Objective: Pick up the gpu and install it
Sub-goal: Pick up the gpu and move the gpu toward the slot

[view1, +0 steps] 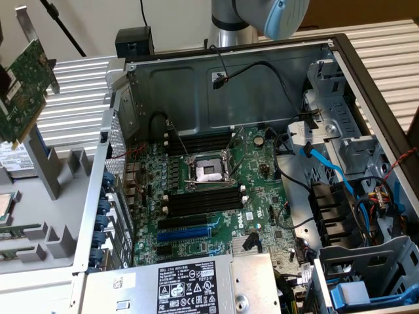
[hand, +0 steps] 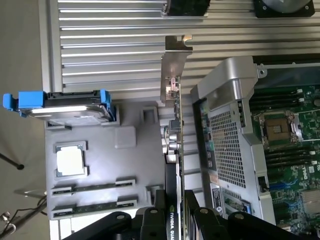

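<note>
Where the wrist view looks along the card's thin edge, the hand is clenched on the gpu. Its black fingers press one on each face near the card's end. From between them the card runs straight away from the hand, and its silver bracket is the end farthest from the grip. White lettering shows on the black shroud right at the fingers. On the shroud's side of the hand lies the grey tray, which holds a hard drive in a blue carrier, a processor chip and two memory sticks. The tray sits on the ribbed worktop. On the circuit-board side of the hand stands the open computer case, near the card.

The exterior view gives what that edge-on look cannot: the card's green face, tilted, with the bracket uppermost. The card is held in the air above the tray and outside the case wall. This view also opens up the inside of the case. There lie the large motherboard with its processor socket, black memory slots, a blue slot nearer the power supply, blue cables and drive bays. Part of the robot arm rises behind the case. The gpu is well apart from the motherboard and not seated in any slot.
</note>
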You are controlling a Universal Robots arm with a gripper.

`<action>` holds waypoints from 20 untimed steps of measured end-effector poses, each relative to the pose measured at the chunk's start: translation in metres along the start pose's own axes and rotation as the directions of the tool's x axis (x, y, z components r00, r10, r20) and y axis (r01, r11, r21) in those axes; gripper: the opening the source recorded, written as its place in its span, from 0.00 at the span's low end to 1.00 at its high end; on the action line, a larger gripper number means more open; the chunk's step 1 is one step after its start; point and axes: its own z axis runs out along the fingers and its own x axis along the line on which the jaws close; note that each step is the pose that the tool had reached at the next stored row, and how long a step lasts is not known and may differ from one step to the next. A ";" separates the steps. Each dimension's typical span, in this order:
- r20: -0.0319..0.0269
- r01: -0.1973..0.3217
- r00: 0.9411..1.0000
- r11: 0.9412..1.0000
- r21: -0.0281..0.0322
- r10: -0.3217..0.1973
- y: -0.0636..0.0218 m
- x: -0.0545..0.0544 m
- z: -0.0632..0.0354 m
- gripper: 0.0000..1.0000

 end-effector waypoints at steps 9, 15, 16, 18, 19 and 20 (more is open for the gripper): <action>-0.002 0.000 1.000 1.000 0.000 0.000 0.0034 -0.024 -0.0048 0.26; -0.002 0.000 1.000 1.000 0.000 0.000 0.0060 -0.038 -0.0111 0.26; -0.002 0.000 1.000 1.000 0.000 0.000 0.0064 -0.041 -0.0121 0.26; -0.002 0.000 1.000 1.000 0.000 0.000 0.0075 -0.047 -0.0142 0.26; -0.002 0.000 1.000 1.000 0.000 0.000 0.0079 -0.050 -0.0149 0.26; -0.003 0.000 1.000 1.000 0.000 0.000 0.0084 -0.053 -0.0155 0.26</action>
